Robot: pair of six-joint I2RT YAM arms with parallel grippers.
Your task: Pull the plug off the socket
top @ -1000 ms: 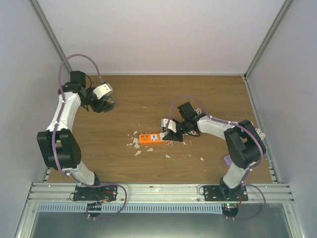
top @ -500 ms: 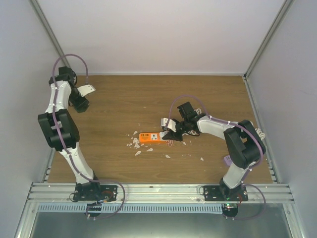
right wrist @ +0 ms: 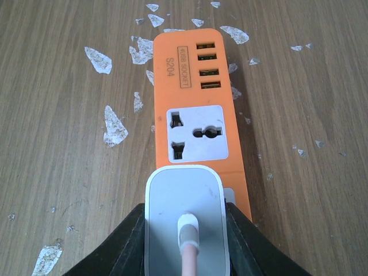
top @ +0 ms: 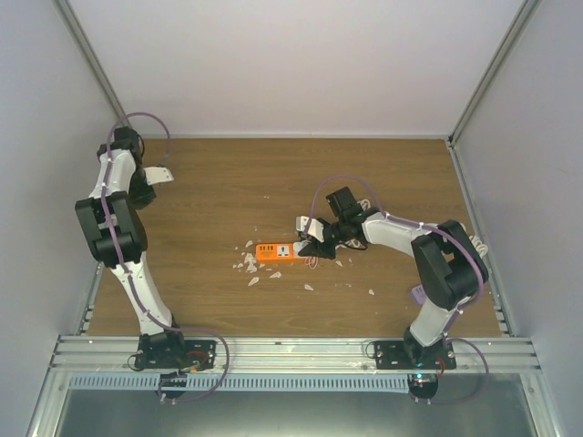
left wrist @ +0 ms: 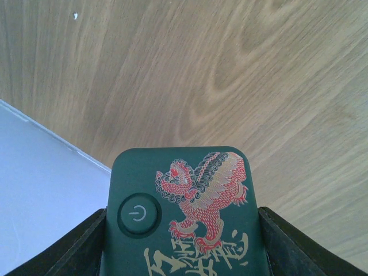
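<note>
**Right claw clamped on the plug, pull not yet made**

The right claw (right wrist: 185, 214) is closed tight on the white plug (right wrist: 183, 190), one finger pressed against each of its flanks. The plug sits at the near end of the orange socket strip (right wrist: 195, 103), on the end away from the row of small ports, with a pale cable (right wrist: 188, 247) running out of its back toward the wrist. From the wrist view the plug's body overlaps the strip's end and looks seated. No gap shows between the two, though the pins themselves are hidden.

The strip lies flat on the wooden table (right wrist: 322, 115), with white flakes (right wrist: 115, 127) scattered beside it and past its far end.

The left claw (left wrist: 183, 230) is far off to the left of the strip, near the table's back corner. It stands partly open around a dark green device (left wrist: 190, 172) with a power button and a red lion print, its fingers against both sides.

In my judgement the reach and the grasp are done, and the whole extraction is left. Nothing is holding the strip down, so it may ride along with the plug.
</note>
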